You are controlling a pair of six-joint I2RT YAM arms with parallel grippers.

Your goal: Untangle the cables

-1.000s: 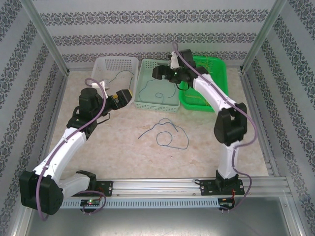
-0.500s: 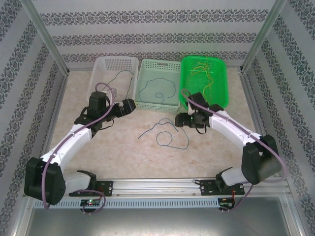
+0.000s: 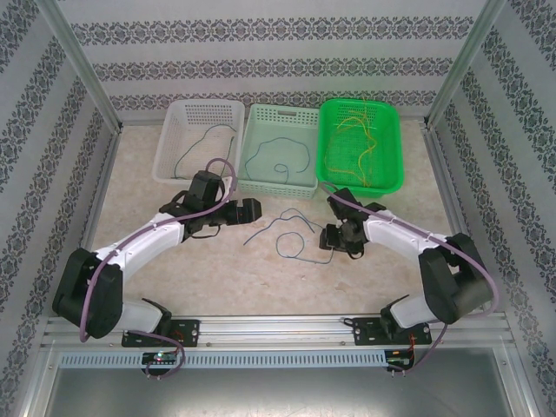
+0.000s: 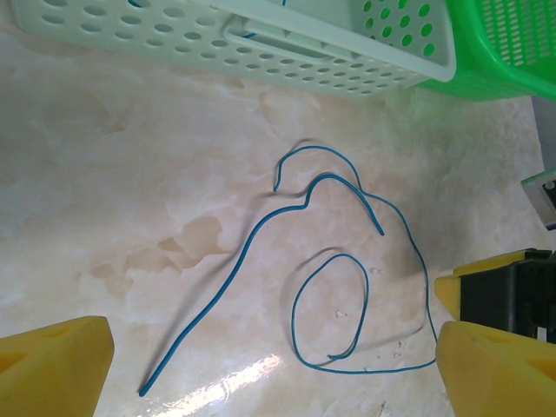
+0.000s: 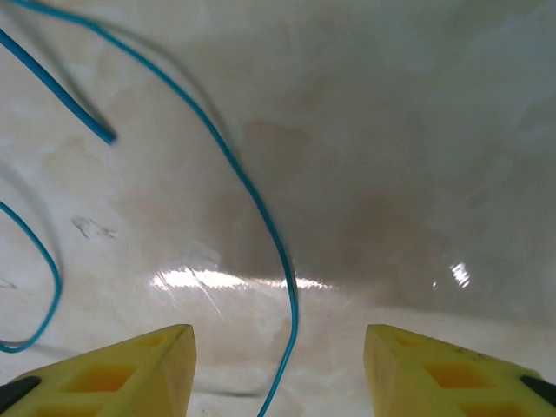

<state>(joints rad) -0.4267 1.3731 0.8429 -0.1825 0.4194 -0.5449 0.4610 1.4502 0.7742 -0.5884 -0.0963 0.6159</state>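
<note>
A thin blue plastic cable (image 4: 228, 274) sprawls mid-table on the beige marbled table (image 3: 217, 269) with bare surface around it. A pale green perforated plastic basket (image 3: 278, 187) stands near, toward the far edge. The left gripper (image 3: 250, 209) hovers well above the table, spread wide and empty. The right gripper (image 5: 278, 352) hangs low, its fingers apart astride the cable without pinching it.

Reads as a robotics lab test cell: boxed in by aluminium frame posts (image 3: 81, 65) and wallpaper-patterned panels (image 3: 278, 52), pair of robot arms (image 3: 139, 248) bolted to a mounting rail (image 3: 278, 328) at near edge of marble-look tabletop (image 3: 261, 282), plastic baskets (image 3: 280, 185) at back.
</note>
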